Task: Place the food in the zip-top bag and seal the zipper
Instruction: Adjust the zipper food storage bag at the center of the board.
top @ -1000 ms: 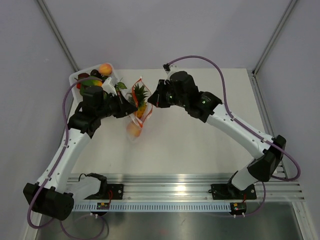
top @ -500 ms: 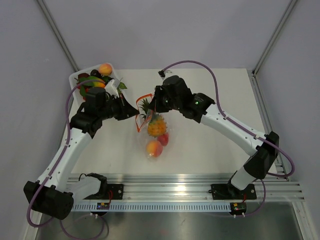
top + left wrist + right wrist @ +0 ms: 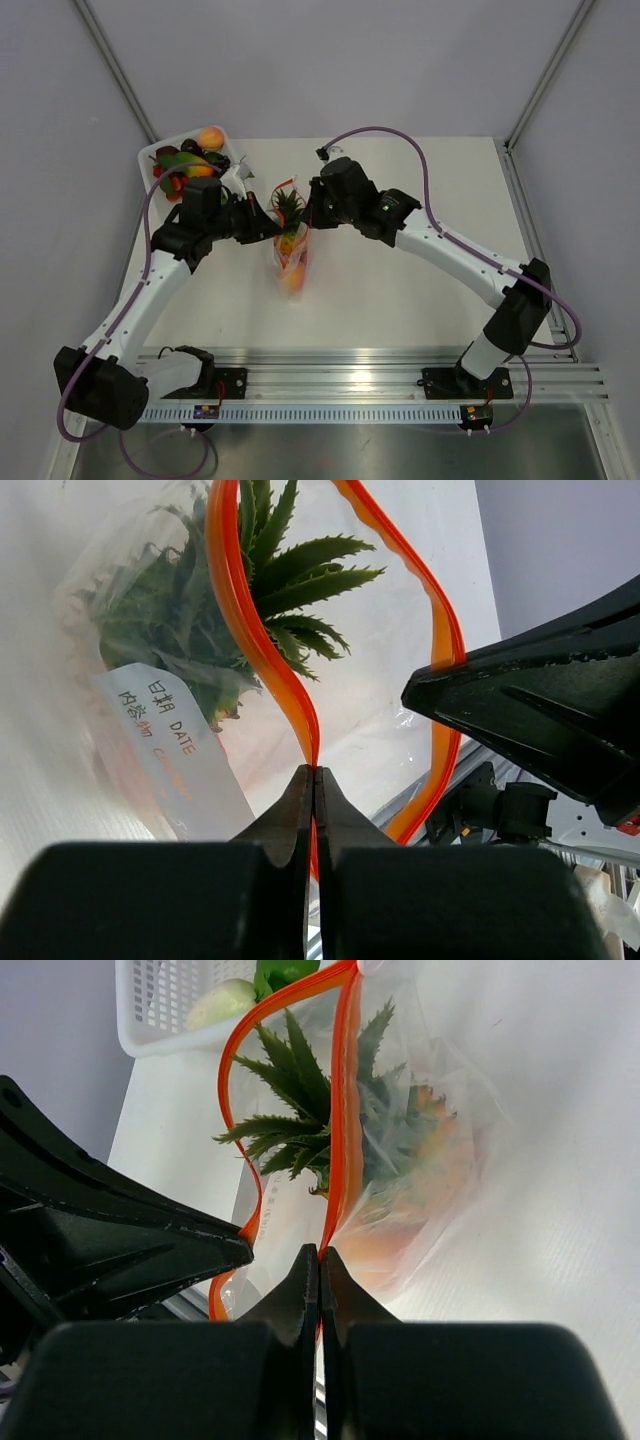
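Plastic this thin is limp, crinkly and slick, so the zip-top bag (image 3: 292, 262) offers one firm place to hold: the zipper (image 3: 250, 630). There the left tool (image 3: 316, 772) is pinched shut on one red lip and the right tool (image 3: 319, 1252) on the opposite lip. The bag hangs between them over the worktop (image 3: 400, 280), mouth gaping. The food inside looks light, but the pineapple (image 3: 300, 1100) pokes its leaves up at the mouth, where they could foul the seal.
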Robot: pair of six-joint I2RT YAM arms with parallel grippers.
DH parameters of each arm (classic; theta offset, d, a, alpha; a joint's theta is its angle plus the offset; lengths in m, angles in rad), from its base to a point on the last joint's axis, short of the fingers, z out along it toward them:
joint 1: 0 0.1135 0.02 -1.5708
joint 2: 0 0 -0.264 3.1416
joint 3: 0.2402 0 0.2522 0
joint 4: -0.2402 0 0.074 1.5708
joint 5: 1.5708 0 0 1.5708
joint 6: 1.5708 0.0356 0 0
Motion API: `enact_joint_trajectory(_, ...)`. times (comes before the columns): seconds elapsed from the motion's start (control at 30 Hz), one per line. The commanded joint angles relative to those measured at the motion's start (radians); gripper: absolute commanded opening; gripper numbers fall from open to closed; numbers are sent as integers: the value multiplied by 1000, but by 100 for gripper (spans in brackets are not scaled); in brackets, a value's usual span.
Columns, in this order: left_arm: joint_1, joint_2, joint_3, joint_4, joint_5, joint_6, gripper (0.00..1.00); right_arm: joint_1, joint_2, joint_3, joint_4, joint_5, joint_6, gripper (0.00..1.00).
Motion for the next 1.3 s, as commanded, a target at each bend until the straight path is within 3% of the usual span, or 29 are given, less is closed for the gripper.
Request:
enact_joint_trajectory(0.0,-11,19,42,26,31,42,0,6,-50,1,27,52,-12,0)
enact_joint_trajectory(0.53,-50,172,173,27,117,89,2,6,-133,-30,6,193,-6,0)
enact_joint_trajectory(0.6,-50,189,205,-20,120,127,26,6,-107,-18,-6,196,-12,0)
enact_joint_trajectory(0.63,-50,199,214,-42,105,143,50,6,-99,-18,-6,196,-12,0)
enact_joint_trajectory(0.67,-49,209,225,-83,92,158,57,6,-93,-25,-5,190,-12,0)
enact_joint_trajectory(0.97,-40,170,280,-161,-9,224,60,3,40,-13,12,138,-13,0)
enact_joint_trajectory(1.1,-38,157,308,-198,-43,256,89,5,51,-13,40,112,-18,0)
enact_joint_trajectory(1.27,-35,148,354,-238,-64,275,97,3,51,-18,49,78,-15,0)
